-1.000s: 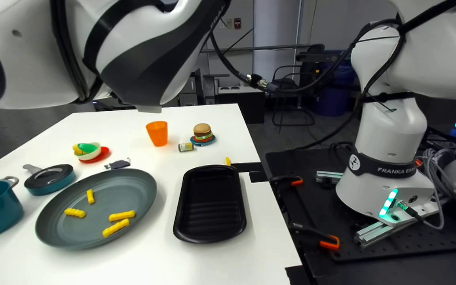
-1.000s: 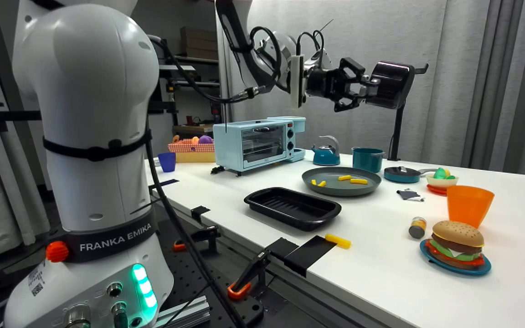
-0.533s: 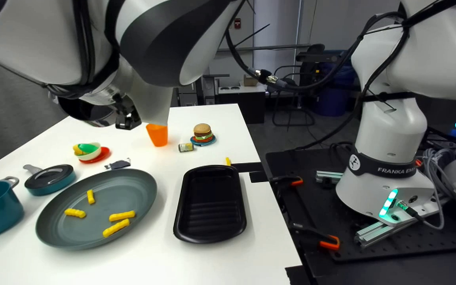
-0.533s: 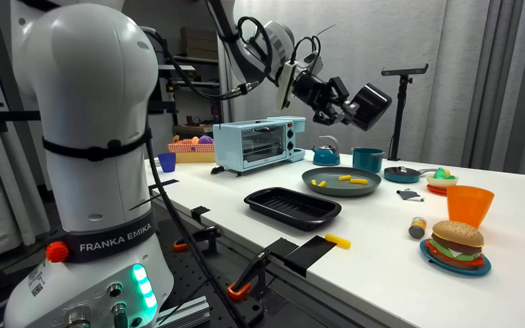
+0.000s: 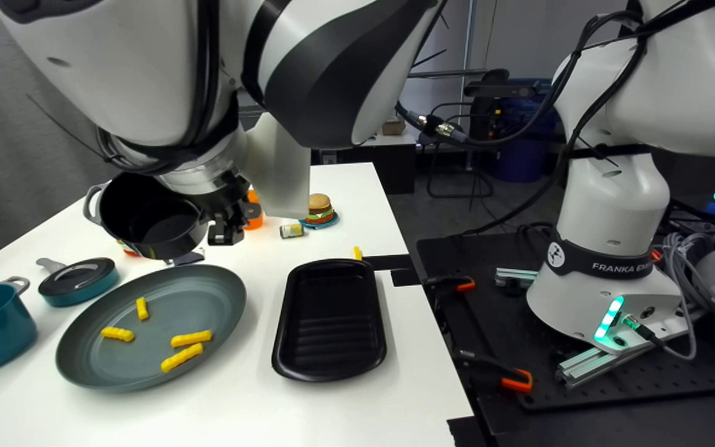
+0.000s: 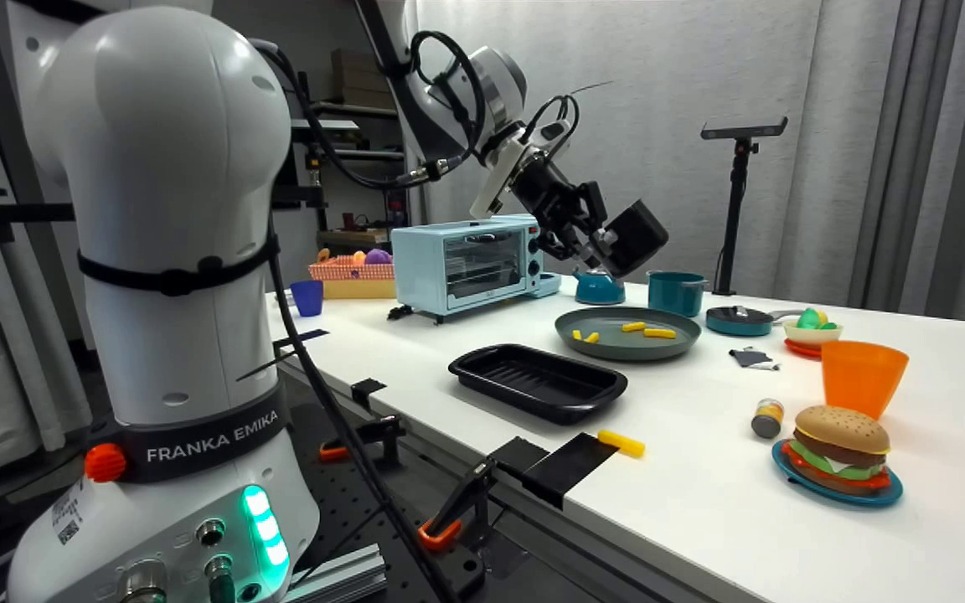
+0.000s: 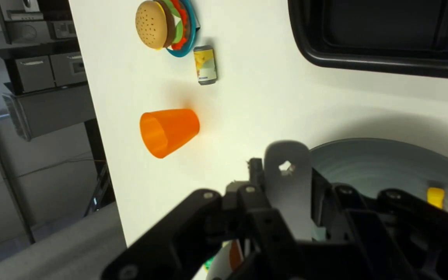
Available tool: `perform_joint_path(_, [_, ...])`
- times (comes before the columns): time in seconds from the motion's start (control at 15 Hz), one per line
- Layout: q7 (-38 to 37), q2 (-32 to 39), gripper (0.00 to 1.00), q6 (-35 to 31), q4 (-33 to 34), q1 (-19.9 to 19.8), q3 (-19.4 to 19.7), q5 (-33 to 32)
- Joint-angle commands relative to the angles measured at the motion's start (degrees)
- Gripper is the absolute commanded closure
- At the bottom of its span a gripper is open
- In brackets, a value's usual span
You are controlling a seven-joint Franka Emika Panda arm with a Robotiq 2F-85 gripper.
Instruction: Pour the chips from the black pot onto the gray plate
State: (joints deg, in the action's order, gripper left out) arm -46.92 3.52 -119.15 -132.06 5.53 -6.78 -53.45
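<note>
The gripper is clamped on a grey handle of the black pot, a finger against each side of it. The pot hangs tilted in the air, its mouth toward the camera in an exterior view, and is at twelve o'clock from the gray plate in both exterior views; whether it overhangs the rim, I cannot tell.

In an exterior view, four chips lie on the plate: one near eleven o'clock from its centre, one near nine, and two side by side toward four. A fifth chip rests on the table beside black tape, at four o'clock from the black grill pan in an exterior view.

There too, a light-blue toaster oven stands at ten o'clock from the gray plate, a teal kettle at eleven, its top hidden behind the gripper and pot, and a teal pot between one and two. Well apart from these, a toy hamburger sits on a small blue plate, with a can at ten o'clock from it and an orange cup between twelve and one.
</note>
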Motion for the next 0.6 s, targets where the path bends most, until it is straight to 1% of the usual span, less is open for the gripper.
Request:
perform_joint_path(0.0, [7.15,-4.11,0.93,-3.37,-4.32,0.39,-0.02,3.5])
perform_joint_path(0.33, [15.6,-5.34,0.93,-3.97,-6.98,1.78,-1.1,6.77])
perform_joint_path(0.53, [19.12,-5.64,0.93,-3.71,-8.04,2.78,-2.06,7.85])
